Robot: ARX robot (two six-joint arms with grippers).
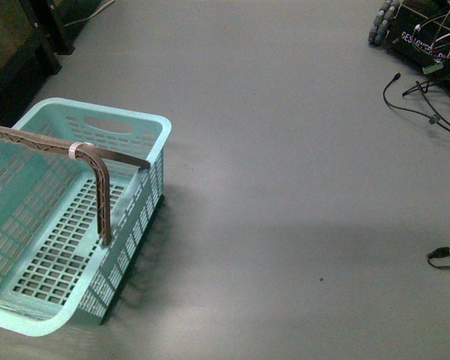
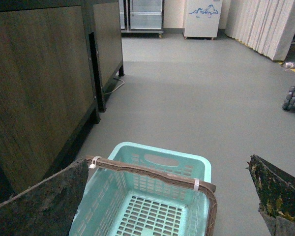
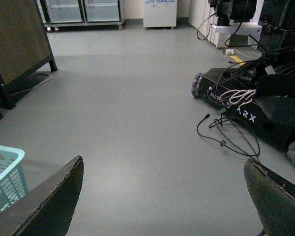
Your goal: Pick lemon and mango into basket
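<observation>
Front view: one light teal rectangular plastic basket [image 1: 146,214] with slotted walls, lower left of frame, upright and bare inside, its brown swing handle [image 1: 101,195] raised, its mouth open to receive, I judge; black cables [image 1: 427,97] upper right; no lemon, mango or arm listed. Left wrist view: my left claw [image 2: 167,169] released and holding nothing, dark fingers [image 2: 44,206] spread at the lower corners with the basket [image 2: 160,150] between them at bottom centre. Right wrist view: my right claw [image 3: 163,167] likewise released and unladen over bare grey floor, the basket's corner [image 3: 5,172] at lower left, fruit nowhere shown.
</observation>
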